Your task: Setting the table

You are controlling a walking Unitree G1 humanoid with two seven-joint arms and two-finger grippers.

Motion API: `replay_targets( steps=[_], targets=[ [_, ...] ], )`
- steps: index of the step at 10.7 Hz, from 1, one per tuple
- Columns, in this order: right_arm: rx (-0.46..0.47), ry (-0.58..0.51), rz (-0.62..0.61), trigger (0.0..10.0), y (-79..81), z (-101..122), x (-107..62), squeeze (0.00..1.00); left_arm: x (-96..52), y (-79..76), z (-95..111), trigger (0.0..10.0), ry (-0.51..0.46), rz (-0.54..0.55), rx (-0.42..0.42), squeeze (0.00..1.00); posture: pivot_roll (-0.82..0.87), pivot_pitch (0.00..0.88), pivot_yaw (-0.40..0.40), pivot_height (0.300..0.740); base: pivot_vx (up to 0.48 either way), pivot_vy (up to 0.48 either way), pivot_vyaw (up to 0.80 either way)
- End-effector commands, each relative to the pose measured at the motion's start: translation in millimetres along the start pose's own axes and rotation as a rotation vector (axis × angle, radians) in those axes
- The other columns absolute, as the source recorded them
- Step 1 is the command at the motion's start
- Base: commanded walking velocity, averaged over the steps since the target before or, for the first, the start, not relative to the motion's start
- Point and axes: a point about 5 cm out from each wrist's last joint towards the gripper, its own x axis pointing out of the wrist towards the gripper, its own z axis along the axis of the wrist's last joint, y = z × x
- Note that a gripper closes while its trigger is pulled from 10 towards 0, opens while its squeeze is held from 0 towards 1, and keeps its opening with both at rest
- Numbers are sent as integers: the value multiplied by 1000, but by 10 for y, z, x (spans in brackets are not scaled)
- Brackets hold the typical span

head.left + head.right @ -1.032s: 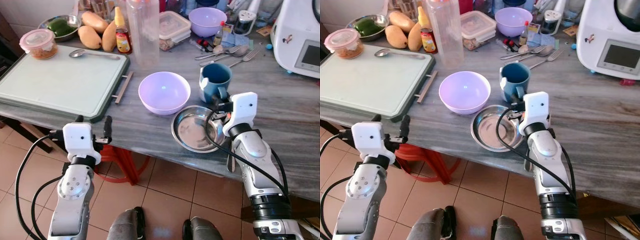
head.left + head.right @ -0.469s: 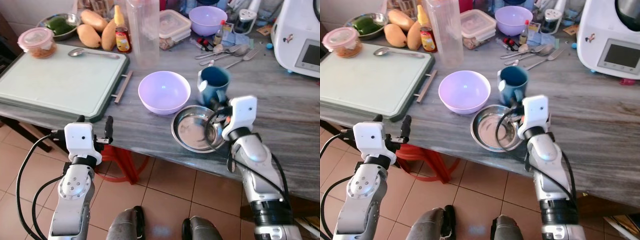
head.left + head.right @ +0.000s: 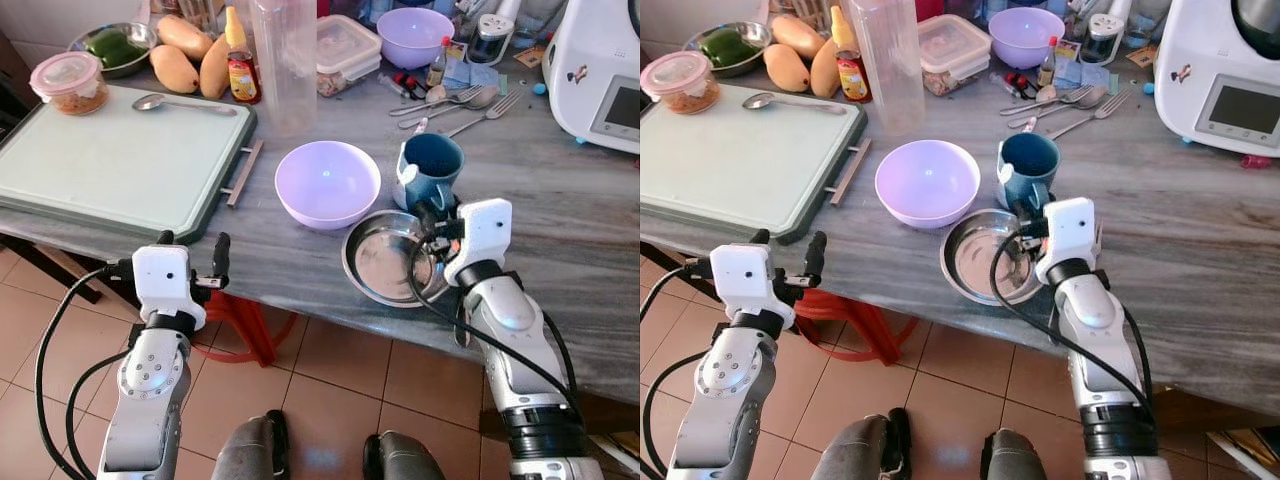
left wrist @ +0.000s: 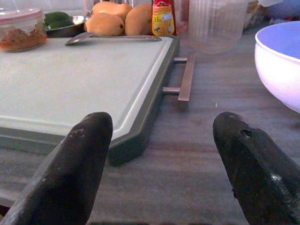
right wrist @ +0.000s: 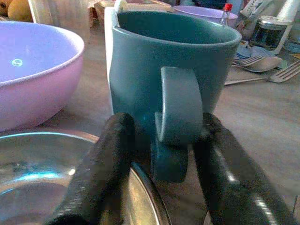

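Fingers point(image 5: 110, 164) of the right gripper point(image 5: 159, 159) stood slightly parted on either side of the teal mug's point(image 3: 432, 163) handle, close enough to bracket it but, as far as the wrist view showed, no longer pressing on it, so the mug sat on the tabletop point(image 3: 560, 200) under its own weight. That straddle looked like the fingers letting go of the handle after setting the mug down without tipping it. Just on the near side of the mug lay the steel plate point(image 3: 385, 260), its rim under the gripper, and to the left of both sat the lilac bowl point(image 3: 328, 183); the three were grouped at the near edge, likely as one place setting. The left gripper point(image 3: 190, 258) hung off the near edge of the tabletop with its fingers point(image 4: 77, 164) spread wide and empty, aimed toward the green cutting board point(image 3: 120, 160) and kept clear of the work. Farther back, spoons and forks point(image 3: 455, 100) lay loose beside a second lilac bowl point(image 3: 415, 30), probably the cutlery left to fetch, and a tall clear jug point(image 3: 285, 60) stood behind the bowl
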Motion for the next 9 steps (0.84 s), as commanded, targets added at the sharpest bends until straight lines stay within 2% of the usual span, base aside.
replay_targets(
  steps=[1,4,5,8,9],
  targets=[
    [-17,-7,8,10000,12,8,-17,831,-13,5,15,10000,0,-4,-4,0,-6,197,33,740,0,0,0],
    [-58,-5,-35,10000,-68,5,-17,804,-4,0,20,10000,-2,-11,-6,0,-6,196,35,740,0,0,0],
    [-71,-23,-53,10000,-96,35,-11,765,-2,-6,20,10000,-2,-13,-6,0,-5,196,35,740,0,0,0],
    [-78,-60,-78,10000,-82,129,-46,753,8,-11,16,10000,-3,-10,-11,0,-8,187,30,740,0,0,0],
    [-74,-73,-81,10000,-64,150,-69,545,10,-13,16,10000,-4,-11,-11,0,-10,186,29,740,0,0,0]
  ],
)
